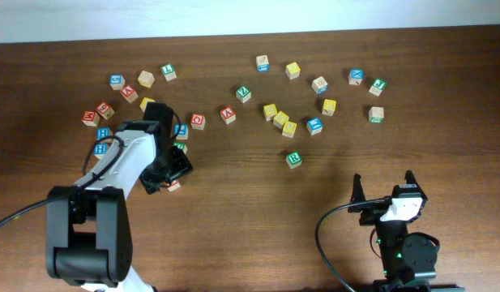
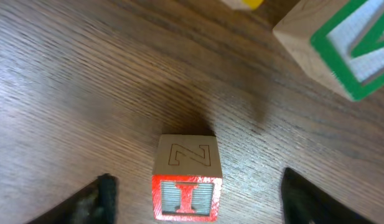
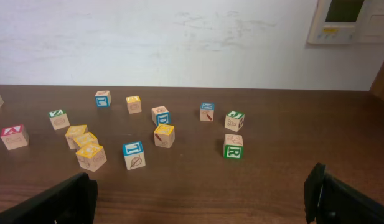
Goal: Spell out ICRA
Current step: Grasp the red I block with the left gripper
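Note:
The red "I" cube (image 2: 186, 194) lies on the table between the fingers of my open left gripper (image 2: 195, 202), with gaps on both sides. From overhead only a corner of the I cube (image 1: 175, 186) shows under the left gripper (image 1: 170, 175). The green "R" cube (image 3: 233, 150) stands at the right (image 1: 376, 113). A red-topped cube that looks like the "A" (image 3: 13, 135) sits mid-table (image 1: 228, 114). Several yellow cubes (image 1: 280, 119) lie together; I cannot tell which bears the "C". My right gripper (image 1: 383, 180) is open and empty near the front edge (image 3: 198, 199).
Other letter cubes are scattered across the far half of the table. A red and blue group (image 1: 104, 109) lies far left. A green-topped cube (image 1: 293, 159) sits alone mid-table. A large green-edged cube (image 2: 341, 46) is close to the left gripper.

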{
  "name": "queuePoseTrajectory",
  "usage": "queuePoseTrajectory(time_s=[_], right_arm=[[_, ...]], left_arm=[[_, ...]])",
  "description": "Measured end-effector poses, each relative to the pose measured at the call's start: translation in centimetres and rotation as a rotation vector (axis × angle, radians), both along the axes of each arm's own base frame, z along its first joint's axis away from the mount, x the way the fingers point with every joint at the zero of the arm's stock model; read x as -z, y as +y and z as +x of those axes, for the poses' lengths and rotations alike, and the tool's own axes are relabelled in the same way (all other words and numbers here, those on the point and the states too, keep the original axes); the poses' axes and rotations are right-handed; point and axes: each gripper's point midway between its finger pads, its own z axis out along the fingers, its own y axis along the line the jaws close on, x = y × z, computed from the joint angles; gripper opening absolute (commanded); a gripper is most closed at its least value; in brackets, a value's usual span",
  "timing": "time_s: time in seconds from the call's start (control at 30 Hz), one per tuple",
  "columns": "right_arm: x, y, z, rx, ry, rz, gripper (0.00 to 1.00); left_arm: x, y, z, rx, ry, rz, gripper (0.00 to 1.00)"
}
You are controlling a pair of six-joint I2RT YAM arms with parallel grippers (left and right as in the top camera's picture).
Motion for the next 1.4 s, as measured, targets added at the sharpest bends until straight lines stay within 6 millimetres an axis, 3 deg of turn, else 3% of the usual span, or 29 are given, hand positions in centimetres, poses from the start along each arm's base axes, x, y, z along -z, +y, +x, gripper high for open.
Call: queuePoseTrajectory(time_s=[0.1, 0.17, 0.27, 0.33, 0.43, 0.63, 0.77, 0.97, 1.1, 1.2, 1.33, 1.4], right_arm=[[0.0, 0.0, 0.0, 0.000, 0.000, 0.000, 0.98], [0.0, 0.0, 0.0, 0.000, 0.000, 0.000, 0.98], [0.0, 0.0, 0.0, 0.000, 0.000, 0.000, 0.98], [0.0, 0.0, 0.0, 0.000, 0.000, 0.000, 0.98], [0.0, 0.0, 0.0, 0.000, 0.000, 0.000, 0.98], [0.0, 0.0, 0.0, 0.000, 0.000, 0.000, 0.98], [0.0, 0.0, 0.0, 0.000, 0.000, 0.000, 0.98], [0.0, 0.0, 0.0, 0.000, 0.000, 0.000, 0.98], [0.0, 0.0, 0.0, 0.000, 0.000, 0.000, 0.98], [0.0, 0.0, 0.0, 0.000, 0.000, 0.000, 0.98], [0.0, 0.0, 0.0, 0.000, 0.000, 0.000, 0.98], [0.0, 0.0, 0.0, 0.000, 0.000, 0.000, 0.98]], left_arm=[[0.4, -0.2, -0.1, -0.002, -0.002, -0.010, 0.61], [0.4, -0.2, 0.3, -0.002, -0.021, -0.011, 0.52], [0.8, 0.0, 1.3, -0.001, -0.067, -0.001, 0.52], [2.0, 0.1, 0.3, -0.002, -0.054, 0.000, 0.42], [2.0, 0.0, 0.6, 0.034, -0.068, 0.000, 0.31], [1.9, 0.0, 0.7, 0.149, -0.066, 0.004, 0.18], [1.8, -0.6, 0.0, 0.203, -0.040, -0.035, 0.19], [0.6, -4.0, -0.2, 0.303, -0.030, -0.169, 0.21], [-1.7, -9.8, 1.5, 0.454, -0.117, -0.240, 0.29], [-1.9, -13.0, 1.3, 0.524, -0.151, -0.225, 0.29], [-1.6, -14.0, 0.8, 0.523, -0.164, -0.089, 0.27], [-1.2, -14.3, 0.6, 0.517, -0.160, -0.053, 0.34]])
